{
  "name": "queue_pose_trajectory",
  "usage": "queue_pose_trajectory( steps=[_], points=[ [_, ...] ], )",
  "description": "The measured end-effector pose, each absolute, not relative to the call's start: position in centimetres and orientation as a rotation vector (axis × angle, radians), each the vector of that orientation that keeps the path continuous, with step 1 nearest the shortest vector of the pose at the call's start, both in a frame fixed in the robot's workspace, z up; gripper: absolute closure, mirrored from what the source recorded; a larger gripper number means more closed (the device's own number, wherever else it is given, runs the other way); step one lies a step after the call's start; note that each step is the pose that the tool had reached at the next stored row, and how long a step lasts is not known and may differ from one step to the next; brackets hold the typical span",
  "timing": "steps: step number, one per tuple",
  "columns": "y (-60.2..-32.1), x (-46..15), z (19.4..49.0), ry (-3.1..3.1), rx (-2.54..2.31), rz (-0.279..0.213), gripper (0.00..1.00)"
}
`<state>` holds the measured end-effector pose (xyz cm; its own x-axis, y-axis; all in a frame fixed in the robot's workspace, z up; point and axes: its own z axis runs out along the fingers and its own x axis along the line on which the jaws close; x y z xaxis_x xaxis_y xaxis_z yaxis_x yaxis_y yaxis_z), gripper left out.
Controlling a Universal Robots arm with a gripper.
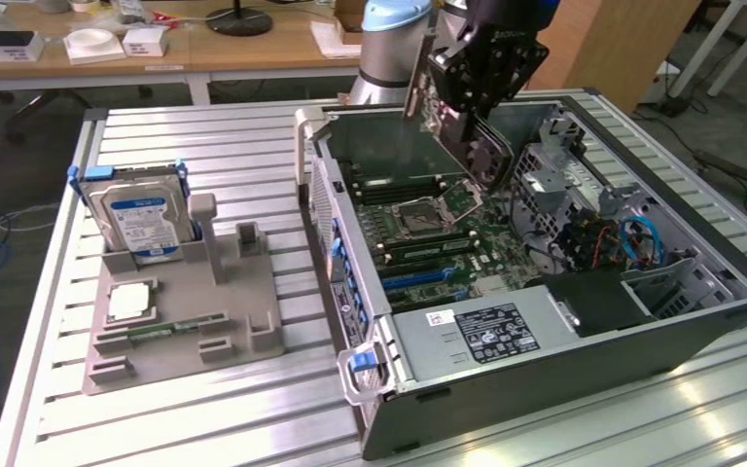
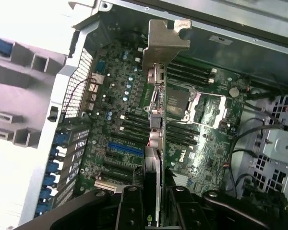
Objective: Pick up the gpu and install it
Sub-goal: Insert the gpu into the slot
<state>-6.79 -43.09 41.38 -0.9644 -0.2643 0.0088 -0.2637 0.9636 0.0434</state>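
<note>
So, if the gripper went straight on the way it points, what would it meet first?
Probably the motherboard in the open case: the gpu in the gripper hangs over it near the processor socket and would touch first. Depth is unclear.

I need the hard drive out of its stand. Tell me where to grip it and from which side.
Probably best: grip the hard drive by its exposed upper edge from above, pinching its flat faces; it stands on edge in the grey stand, lower part sunk in.
</note>
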Motion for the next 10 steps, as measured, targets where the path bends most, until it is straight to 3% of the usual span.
queue_pose_trajectory(
  steps=[10],
  points=[
    [-43.1, -6.81, 41.28, -3.056, 0.644, -0.064, 0.74]
  ],
)
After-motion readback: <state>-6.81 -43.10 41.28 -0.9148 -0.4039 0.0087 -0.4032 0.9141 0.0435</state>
